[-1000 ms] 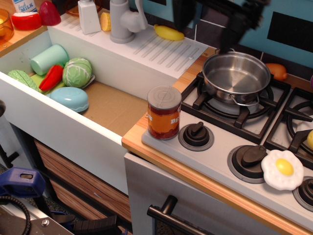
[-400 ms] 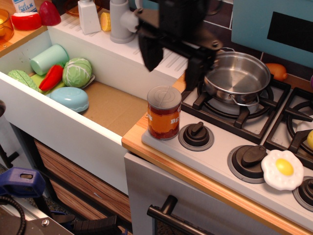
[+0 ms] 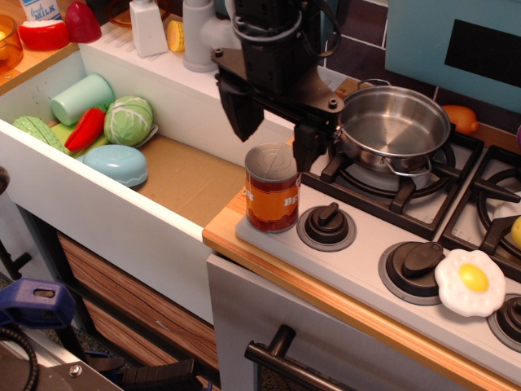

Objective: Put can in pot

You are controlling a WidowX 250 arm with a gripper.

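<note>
gripper [image 3: 275, 134] spread wide above can [image 3: 273, 188], pot [image 3: 394, 128] on burner

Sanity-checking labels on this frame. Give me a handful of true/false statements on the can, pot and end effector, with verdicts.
1. The can stands upright at the stove's front left corner. True.
2. The can is inside the pot. False: the pot holds nothing and sits on the back left burner.
3. The end effector is open, one finger on each side above the can. True.
4. The end effector has lifted the can. False: the can rests on the stove surface.
5. A toy fried egg lies in the sink. False: it lies on the stove front by the knobs.
</note>
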